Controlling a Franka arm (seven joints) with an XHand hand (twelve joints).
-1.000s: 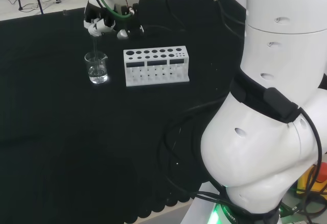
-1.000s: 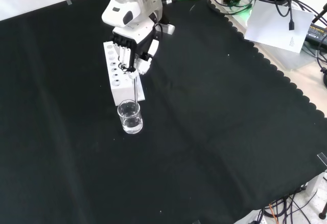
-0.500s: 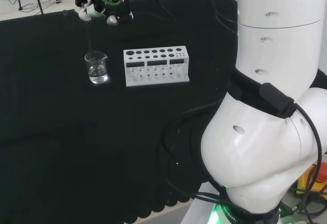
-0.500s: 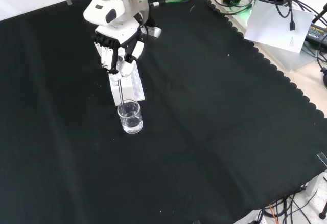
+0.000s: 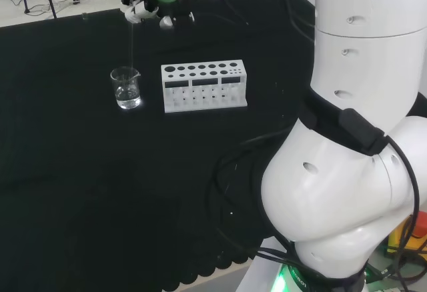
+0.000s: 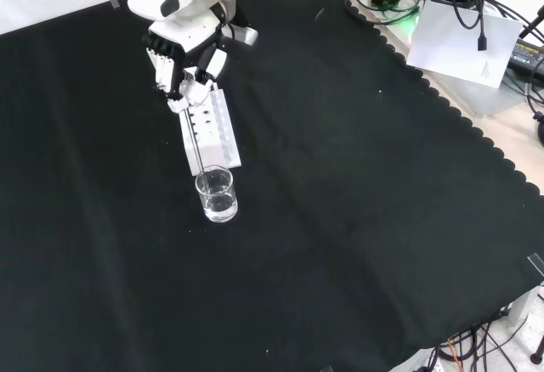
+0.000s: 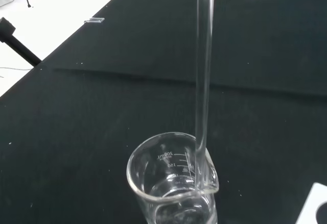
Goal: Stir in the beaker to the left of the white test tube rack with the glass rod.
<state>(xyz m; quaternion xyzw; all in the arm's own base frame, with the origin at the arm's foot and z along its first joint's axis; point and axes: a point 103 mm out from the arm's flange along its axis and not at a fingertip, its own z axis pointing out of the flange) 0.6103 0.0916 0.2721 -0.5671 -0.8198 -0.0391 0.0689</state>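
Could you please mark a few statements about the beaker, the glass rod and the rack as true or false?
1. The hand is holding the glass rod. True.
2. The beaker is lying on its side. False: it stands upright on the black cloth.
3. The beaker holds some clear liquid. True.
4. The white test tube rack has tubes standing in it. False: its holes look empty in the head view.
5. The hand is gripping the beaker's rim. False: the hand is above the beaker and apart from it, and just the rod's lower end reaches the beaker's mouth.
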